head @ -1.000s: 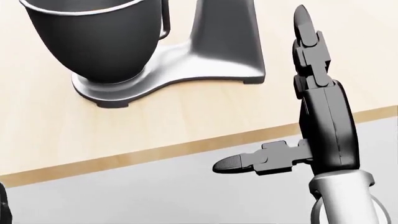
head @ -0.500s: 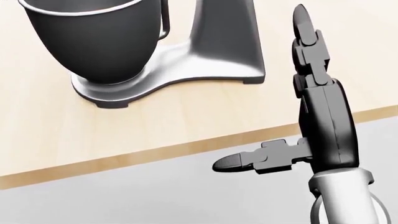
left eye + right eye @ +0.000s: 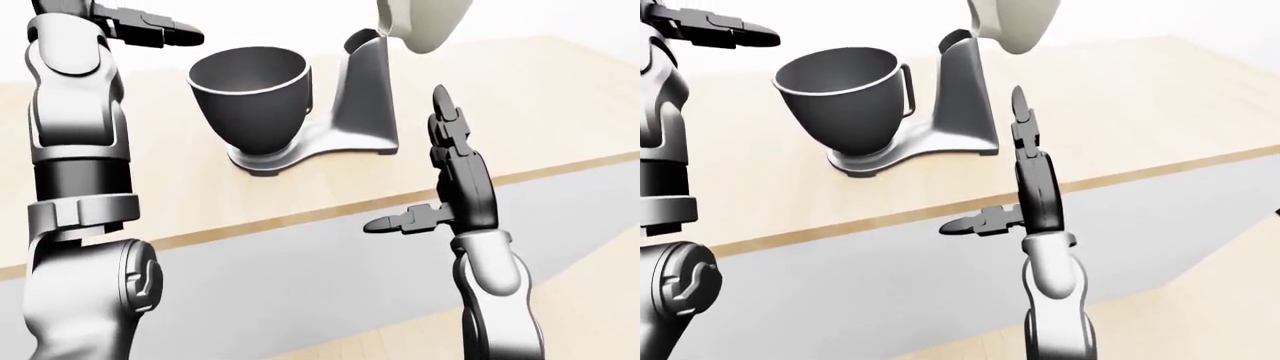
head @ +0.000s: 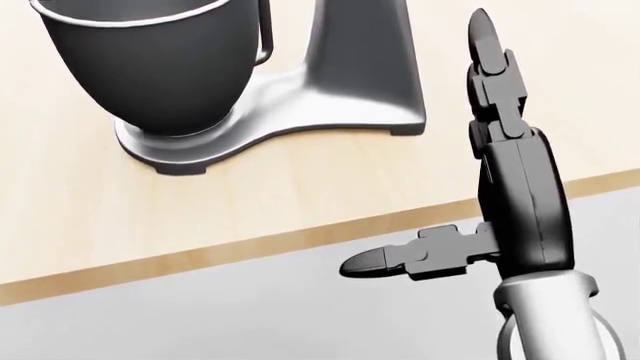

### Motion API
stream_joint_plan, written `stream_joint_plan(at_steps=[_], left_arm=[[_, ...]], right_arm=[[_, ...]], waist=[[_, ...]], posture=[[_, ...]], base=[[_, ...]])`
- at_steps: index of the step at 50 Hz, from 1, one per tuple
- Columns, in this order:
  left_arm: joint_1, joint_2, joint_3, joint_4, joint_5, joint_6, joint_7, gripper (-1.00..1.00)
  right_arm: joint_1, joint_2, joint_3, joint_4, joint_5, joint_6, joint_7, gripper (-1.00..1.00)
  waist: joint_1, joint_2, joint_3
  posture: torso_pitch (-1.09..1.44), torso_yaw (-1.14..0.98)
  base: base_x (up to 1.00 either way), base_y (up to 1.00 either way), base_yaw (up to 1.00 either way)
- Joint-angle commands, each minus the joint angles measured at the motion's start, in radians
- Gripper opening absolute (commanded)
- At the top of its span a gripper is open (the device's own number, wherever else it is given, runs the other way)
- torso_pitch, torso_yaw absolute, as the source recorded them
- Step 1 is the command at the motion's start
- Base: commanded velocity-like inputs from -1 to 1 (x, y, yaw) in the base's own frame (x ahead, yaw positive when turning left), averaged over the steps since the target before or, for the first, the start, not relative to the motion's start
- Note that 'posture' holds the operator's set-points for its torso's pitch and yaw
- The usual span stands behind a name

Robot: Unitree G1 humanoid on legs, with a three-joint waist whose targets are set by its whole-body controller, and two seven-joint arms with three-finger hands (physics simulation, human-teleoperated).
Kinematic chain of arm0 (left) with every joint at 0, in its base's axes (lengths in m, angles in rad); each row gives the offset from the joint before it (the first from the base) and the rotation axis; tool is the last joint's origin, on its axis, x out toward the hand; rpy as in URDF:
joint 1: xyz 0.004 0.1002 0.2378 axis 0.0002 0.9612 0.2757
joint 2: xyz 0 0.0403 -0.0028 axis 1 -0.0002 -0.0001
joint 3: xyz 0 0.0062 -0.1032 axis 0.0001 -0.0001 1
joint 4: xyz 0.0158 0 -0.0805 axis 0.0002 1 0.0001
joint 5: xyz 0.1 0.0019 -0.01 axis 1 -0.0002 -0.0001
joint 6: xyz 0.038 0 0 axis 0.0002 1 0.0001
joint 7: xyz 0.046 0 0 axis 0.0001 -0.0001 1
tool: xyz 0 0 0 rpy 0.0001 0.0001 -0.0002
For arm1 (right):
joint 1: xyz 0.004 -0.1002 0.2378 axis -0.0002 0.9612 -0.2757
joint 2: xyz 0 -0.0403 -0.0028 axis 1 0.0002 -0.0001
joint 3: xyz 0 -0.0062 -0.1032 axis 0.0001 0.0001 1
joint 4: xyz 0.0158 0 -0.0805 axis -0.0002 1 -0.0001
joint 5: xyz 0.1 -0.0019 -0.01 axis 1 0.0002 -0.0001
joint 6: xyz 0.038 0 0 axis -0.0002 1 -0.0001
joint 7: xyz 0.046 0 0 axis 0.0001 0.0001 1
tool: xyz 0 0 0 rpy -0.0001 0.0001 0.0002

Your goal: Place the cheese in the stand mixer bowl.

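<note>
The stand mixer's dark bowl (image 3: pixel 250 94) sits on its silver base on the wooden counter (image 3: pixel 560 97), and what shows of its inside is empty. No cheese shows in any view. My right hand (image 3: pixel 408 159) is open just right of the mixer. Its fingers (image 4: pixel 490 67) point straight up, and its thumb sticks out left over the counter's near edge. My left hand (image 3: pixel 165 22) is raised at the top left, above and left of the bowl. Its fingers point up out of view and I see nothing in them.
The mixer's grey column (image 3: pixel 365 97) rises right of the bowl, with the cream head (image 3: pixel 420 22) tilted up at the top edge. The counter's pale wooden edge (image 4: pixel 250 244) runs across the view, with a grey front panel below it.
My right hand has drifted a few pixels to the left. The mixer and the view have not moved.
</note>
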Motion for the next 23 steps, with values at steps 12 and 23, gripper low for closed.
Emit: stream_joint_plan(at_steps=[12,23], left_arm=[[0.028,0.06,0.026,-0.022,0.011,-0.085,-0.023,1.0],[0.098,0.098,0.052,-0.104,-0.012,-0.058,-0.063,1.0]], right_arm=[[-0.022,0.0,0.001,-0.027,-0.003,-0.031,-0.007,1.0],[-0.023,-0.002,-0.004,-0.03,-0.001,-0.028,-0.005,1.0]], waist=[[-0.002,0.011,-0.027],[-0.003,0.014,-0.027]], posture=[[0.0,0.0],[0.0,0.0]], base=[[0.0,0.0,0.0],[0.0,0.0,0.0]])
